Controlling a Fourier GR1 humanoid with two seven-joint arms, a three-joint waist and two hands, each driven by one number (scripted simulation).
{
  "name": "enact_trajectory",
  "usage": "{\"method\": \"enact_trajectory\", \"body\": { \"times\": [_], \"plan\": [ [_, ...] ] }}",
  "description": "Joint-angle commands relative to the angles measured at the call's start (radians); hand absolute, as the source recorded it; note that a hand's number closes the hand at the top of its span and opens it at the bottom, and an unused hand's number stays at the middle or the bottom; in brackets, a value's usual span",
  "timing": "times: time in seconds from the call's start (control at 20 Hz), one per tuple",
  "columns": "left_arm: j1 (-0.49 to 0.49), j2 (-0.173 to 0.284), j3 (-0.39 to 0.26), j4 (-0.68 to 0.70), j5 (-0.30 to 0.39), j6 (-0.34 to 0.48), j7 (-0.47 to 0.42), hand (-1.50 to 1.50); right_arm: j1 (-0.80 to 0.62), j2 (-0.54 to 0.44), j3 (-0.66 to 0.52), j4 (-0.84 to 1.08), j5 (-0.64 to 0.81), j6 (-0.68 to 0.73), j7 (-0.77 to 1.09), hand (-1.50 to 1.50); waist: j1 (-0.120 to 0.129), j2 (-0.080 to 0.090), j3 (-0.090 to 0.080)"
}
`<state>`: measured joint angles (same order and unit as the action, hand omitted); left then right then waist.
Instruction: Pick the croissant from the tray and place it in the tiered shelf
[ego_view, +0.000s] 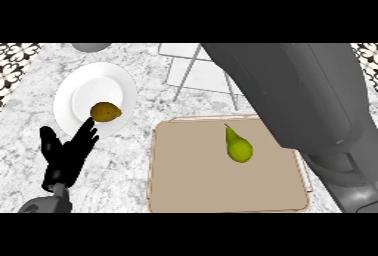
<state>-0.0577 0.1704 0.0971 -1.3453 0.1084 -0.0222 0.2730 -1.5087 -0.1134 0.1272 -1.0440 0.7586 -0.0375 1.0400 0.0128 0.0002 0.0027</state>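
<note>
The right forearm (310, 110) reached far over the shelf (196, 70), its hand hidden, so its grip could not be told; no croissant showed on the tray (192, 185). The left hand (68, 152) rested open.

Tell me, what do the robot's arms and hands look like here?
The left hand is matte black, with slim fingers and a thumb, on a dark grey wrist at the lower left. The right forearm is a broad, smooth grey casing running from the top towards the lower right, narrowing to a darker grey jointed section. The right hand itself is out of view. No cables, markings or sleeves are visible.
</note>
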Motion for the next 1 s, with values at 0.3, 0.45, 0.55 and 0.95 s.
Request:
{"method": "enact_trajectory", "body": {
  "times": [0.3,0.45,0.55,0.95],
  "plan": [
    [0.027,-0.009,-0.014,-0.019,-0.013,-0.001,0.020,0.00,-0.021,-0.045,-0.069,0.219,-0.007,0.032,-0.158,1.50,0.006,0.003,-0.004],
    [0.016,-0.011,-0.011,-0.023,-0.013,0.003,0.030,0.00,-0.010,-0.037,-0.068,0.266,0.018,0.000,-0.187,1.50,0.004,0.003,-0.004],
    [0.069,-0.002,-0.002,-0.090,0.014,-0.015,0.042,0.00,0.028,-0.058,-0.077,0.303,0.027,-0.043,-0.255,1.50,0.012,0.003,-0.003],
    [-0.007,-0.017,-0.010,0.026,-0.017,-0.017,-0.012,0.00,-0.043,-0.040,-0.107,0.514,0.073,-0.162,-0.356,1.50,0.015,0.010,-0.004]
  ]
}}
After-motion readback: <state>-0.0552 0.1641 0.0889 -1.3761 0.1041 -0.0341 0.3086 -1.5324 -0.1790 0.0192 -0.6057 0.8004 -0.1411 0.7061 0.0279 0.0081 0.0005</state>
